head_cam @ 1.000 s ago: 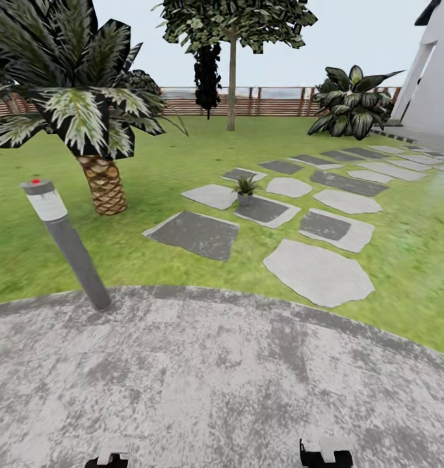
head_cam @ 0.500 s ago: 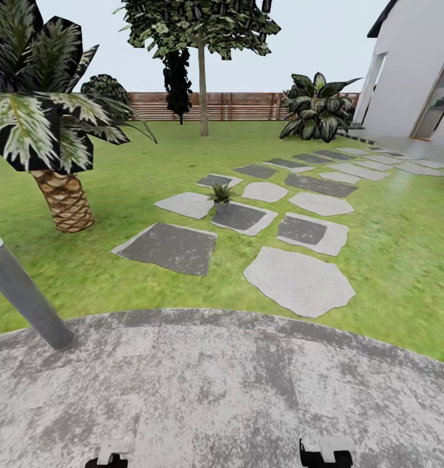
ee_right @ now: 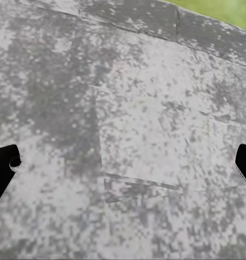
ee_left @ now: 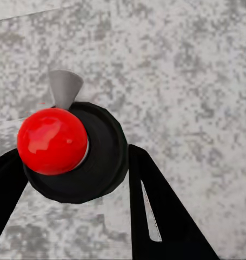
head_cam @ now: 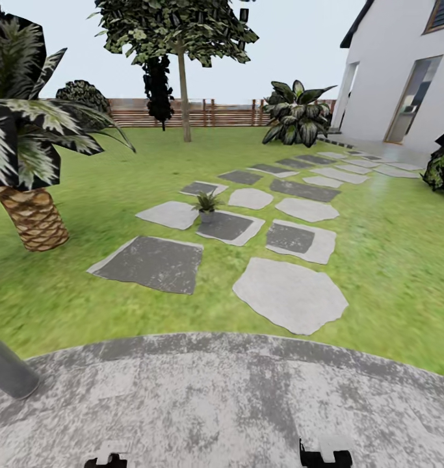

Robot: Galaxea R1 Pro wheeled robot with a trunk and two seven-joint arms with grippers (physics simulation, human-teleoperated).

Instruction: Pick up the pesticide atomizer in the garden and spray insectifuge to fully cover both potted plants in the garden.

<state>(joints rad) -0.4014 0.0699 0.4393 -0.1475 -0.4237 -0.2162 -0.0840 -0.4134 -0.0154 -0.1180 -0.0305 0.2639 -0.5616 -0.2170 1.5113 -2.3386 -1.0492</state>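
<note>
One potted plant (head_cam: 207,207), a small green rosette in a grey pot, stands on a dark stepping stone (head_cam: 227,227) out on the lawn, well ahead of me. The pesticide atomizer is in view between my left gripper's fingers. My left gripper (ee_left: 74,151) hangs over the grey stone patio (ee_left: 198,81) with its black fingers (ee_left: 160,211) apart; between them shows the atomizer's red ball (ee_left: 51,140) on a black disc. My right gripper (ee_right: 128,157) is open over the patio (ee_right: 139,108), nothing between its fingers.
A grey bollard lamp's post (head_cam: 6,370) stands at the patio's near left edge. A palm trunk (head_cam: 32,218) rises on the left. Pale stepping stones (head_cam: 288,294) lead to a white house (head_cam: 404,71). A brown fence (head_cam: 182,114) closes the lawn.
The whole head view has shifted left, so the camera has turned right. The lamp has slid to the picture's lower left edge and more of the house shows. Both grippers look unchanged.
</note>
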